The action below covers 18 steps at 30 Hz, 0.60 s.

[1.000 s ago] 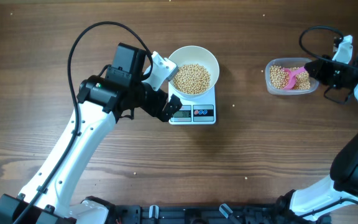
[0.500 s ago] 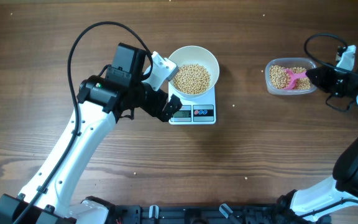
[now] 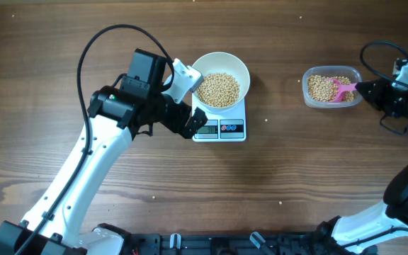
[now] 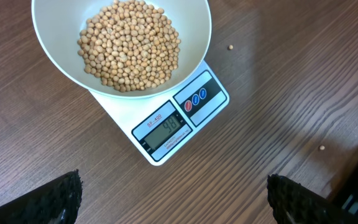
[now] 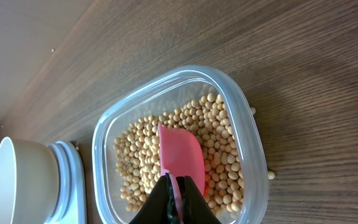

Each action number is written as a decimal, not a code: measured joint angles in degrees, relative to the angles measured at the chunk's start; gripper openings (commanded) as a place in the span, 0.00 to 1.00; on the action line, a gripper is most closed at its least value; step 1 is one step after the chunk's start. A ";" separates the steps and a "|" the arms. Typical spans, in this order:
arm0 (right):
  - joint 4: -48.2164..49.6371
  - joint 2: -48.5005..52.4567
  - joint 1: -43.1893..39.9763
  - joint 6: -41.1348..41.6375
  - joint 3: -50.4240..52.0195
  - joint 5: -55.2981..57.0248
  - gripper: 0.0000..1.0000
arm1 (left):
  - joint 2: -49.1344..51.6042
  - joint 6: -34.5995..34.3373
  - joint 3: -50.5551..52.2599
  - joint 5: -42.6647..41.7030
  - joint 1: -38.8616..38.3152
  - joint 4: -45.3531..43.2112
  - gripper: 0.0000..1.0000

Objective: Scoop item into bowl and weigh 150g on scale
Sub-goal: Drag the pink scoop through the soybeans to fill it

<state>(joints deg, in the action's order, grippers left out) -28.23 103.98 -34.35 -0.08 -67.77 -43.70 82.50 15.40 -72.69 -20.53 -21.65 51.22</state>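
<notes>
Tan-yellow beans [image 4: 129,43] fill the bottom of the white bowl [image 4: 55,56] in a shallow mound well below the rim. The bowl sits squarely on the scale [image 4: 166,134], overhanging its rear part, with the display and button panel exposed at the front edge. The display is lit, but its digits cannot be read reliably. The left gripper [image 4: 176,196] hangs above the wooden table [image 4: 278,93] just left of the scale, jaws spread wide and holding nothing. The right gripper [image 5: 176,199] is clamped on the handle of a pink scoop [image 5: 180,158]. The scoop's blade lies among more beans inside a clear tub [image 5: 247,124], well apart from the scale on the robot's right. Stray beans [image 4: 230,46] lie loose on the table near the scale and beside the tub.
</notes>
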 measured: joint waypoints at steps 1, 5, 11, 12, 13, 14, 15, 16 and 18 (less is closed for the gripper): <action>0.09 0.00 0.00 -0.02 0.02 -0.15 0.04 | 0.00 0.00 0.00 0.00 0.00 -0.02 1.00; 3.26 0.04 0.00 0.07 0.20 -3.32 0.04 | 0.00 0.00 0.00 0.00 0.00 0.00 1.00; 6.47 0.04 0.00 1.86 0.26 -7.58 0.04 | 0.00 0.00 0.00 0.00 0.00 -0.02 1.00; 7.43 0.04 0.00 2.47 0.26 -8.90 0.04 | 0.00 0.00 0.00 0.00 0.00 -0.02 1.00; 7.72 0.04 0.00 2.89 0.26 -9.46 0.04 | 0.00 0.00 0.00 0.00 0.00 0.00 1.00; 7.74 0.04 0.00 3.23 0.26 -9.92 0.04 | 0.00 0.00 0.00 0.00 0.00 0.00 1.00; 7.74 0.04 0.00 3.65 0.26 -10.36 0.04 | 0.00 0.00 0.02 0.00 0.00 -0.02 1.00; 7.74 0.04 0.00 3.96 0.26 -10.54 0.04 | 0.00 0.00 0.02 0.00 0.00 -0.02 1.00; 7.74 0.04 0.00 4.46 0.26 -10.73 0.04 | 0.00 0.00 0.00 0.00 0.00 0.00 1.00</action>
<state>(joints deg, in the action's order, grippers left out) -20.49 104.03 -34.35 4.38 -67.51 -54.43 82.50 15.40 -72.69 -20.53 -21.65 51.22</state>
